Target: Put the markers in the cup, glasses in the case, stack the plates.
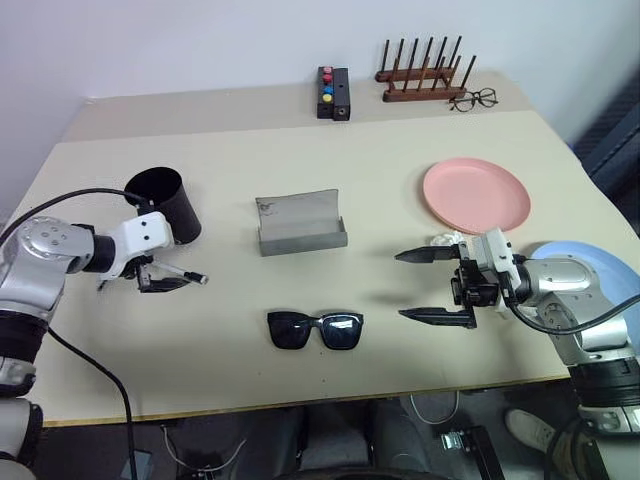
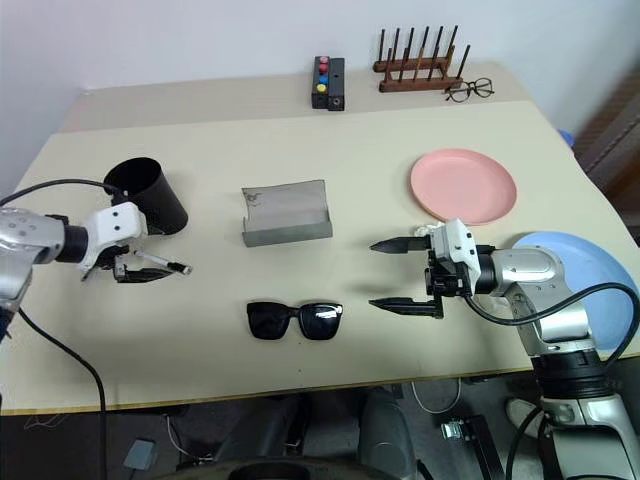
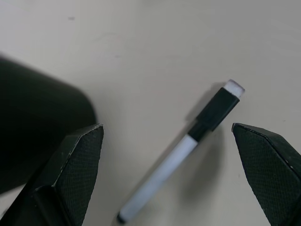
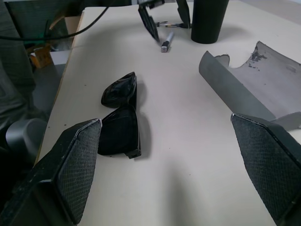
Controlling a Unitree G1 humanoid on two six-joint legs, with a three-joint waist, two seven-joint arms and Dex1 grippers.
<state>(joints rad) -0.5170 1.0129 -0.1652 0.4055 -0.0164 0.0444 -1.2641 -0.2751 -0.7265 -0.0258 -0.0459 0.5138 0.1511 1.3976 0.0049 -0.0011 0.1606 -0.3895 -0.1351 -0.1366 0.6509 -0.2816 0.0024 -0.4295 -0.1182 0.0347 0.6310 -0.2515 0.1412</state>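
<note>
A white marker with a black cap (image 3: 183, 150) lies on the table beside the black cup (image 1: 165, 205). My left gripper (image 1: 165, 280) hangs open just over it, one finger on each side. A second thin dark marker (image 4: 167, 24) lies crosswise behind it. The black sunglasses (image 1: 315, 330) sit near the front edge. My right gripper (image 1: 402, 286) stands open to their right, pointing at them, with nothing in it. The grey case (image 1: 300, 225) lies open mid-table. The pink plate (image 1: 475, 193) is at the right, and the blue plate (image 1: 590, 262) is partly hidden behind my right arm.
At the back edge stand a wooden peg rack (image 1: 425, 75), wire-framed spectacles (image 1: 474, 99) and a black box with coloured buttons (image 1: 332, 93). A black cable (image 1: 90, 195) runs from the left arm past the cup.
</note>
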